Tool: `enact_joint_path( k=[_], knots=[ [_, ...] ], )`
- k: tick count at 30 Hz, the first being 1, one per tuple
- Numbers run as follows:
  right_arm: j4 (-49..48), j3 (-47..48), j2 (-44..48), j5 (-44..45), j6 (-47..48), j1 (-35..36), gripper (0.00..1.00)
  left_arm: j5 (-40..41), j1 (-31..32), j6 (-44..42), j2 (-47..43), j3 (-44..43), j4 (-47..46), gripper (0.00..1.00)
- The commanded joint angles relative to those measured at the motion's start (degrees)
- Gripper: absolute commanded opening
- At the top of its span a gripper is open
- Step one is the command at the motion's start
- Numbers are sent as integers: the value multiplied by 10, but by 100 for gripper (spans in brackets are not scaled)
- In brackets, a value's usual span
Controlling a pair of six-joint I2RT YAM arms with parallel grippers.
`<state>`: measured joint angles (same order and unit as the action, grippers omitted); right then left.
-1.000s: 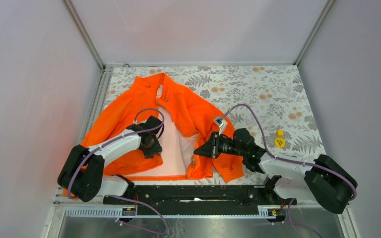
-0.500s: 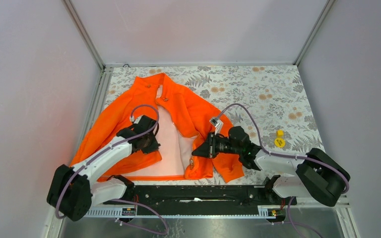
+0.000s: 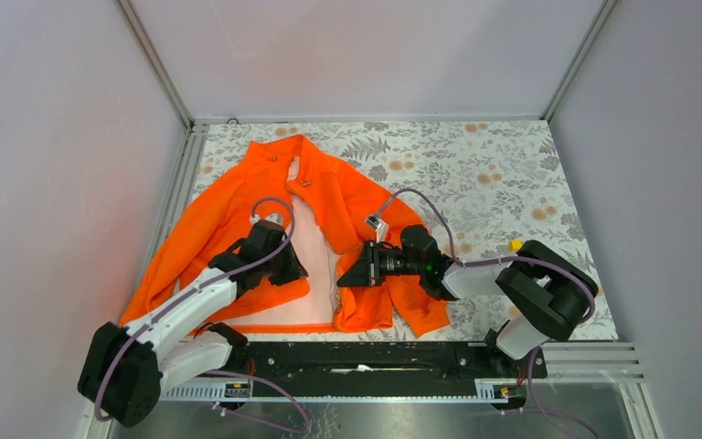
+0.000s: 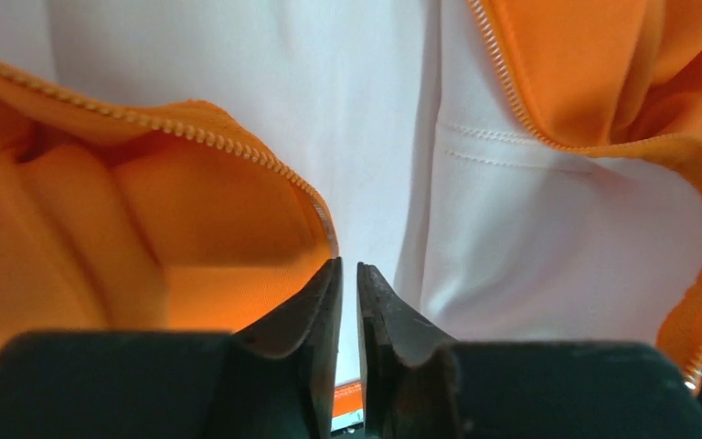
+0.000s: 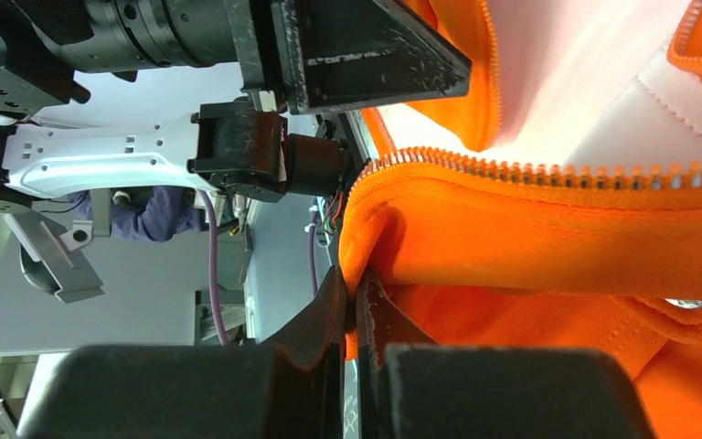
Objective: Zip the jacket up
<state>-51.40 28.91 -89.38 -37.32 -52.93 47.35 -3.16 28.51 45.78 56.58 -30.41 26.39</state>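
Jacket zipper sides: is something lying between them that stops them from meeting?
No. Between the jacket's two zipper edges, only its own pale lining shows. The left gripper sits right by one edge and the right gripper pinches the other. Nothing else visible lies between them.

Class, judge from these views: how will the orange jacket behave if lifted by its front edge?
Probably floppy: the jacket folds and bunches where the right gripper pinches its edge. Likely light for its size: thin cloth, soft creases. Only the pinched part should rise, the rest trailing.
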Motion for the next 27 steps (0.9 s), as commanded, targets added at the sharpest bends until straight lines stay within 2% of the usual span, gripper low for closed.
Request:
enact_joint_path(
  k=[1,4,9,12,14,18,27],
  knots=[
    [-72,18,-21,-21,-30,7,0,-49,1,-25,50,1,-48,20],
    [-72,16,-21,-21,-31,7,0,-38,3,-12,57,5,-38,23],
    [-73,8,-23,-21,-28,7,0,-4,16,15,25,6,-6,42],
    [-85,4,-28,-22,-31,7,0,18,21,32,10,-8,24,59],
    [-94,2,-33,-25,-36,7,0,58,22,48,12,-20,55,67],
    [-114,-1,-40,-30,-45,7,0,123,22,80,43,-57,102,71],
    [-124,-13,-28,-30,-50,7,0,146,21,87,124,-90,95,70]
  ],
)
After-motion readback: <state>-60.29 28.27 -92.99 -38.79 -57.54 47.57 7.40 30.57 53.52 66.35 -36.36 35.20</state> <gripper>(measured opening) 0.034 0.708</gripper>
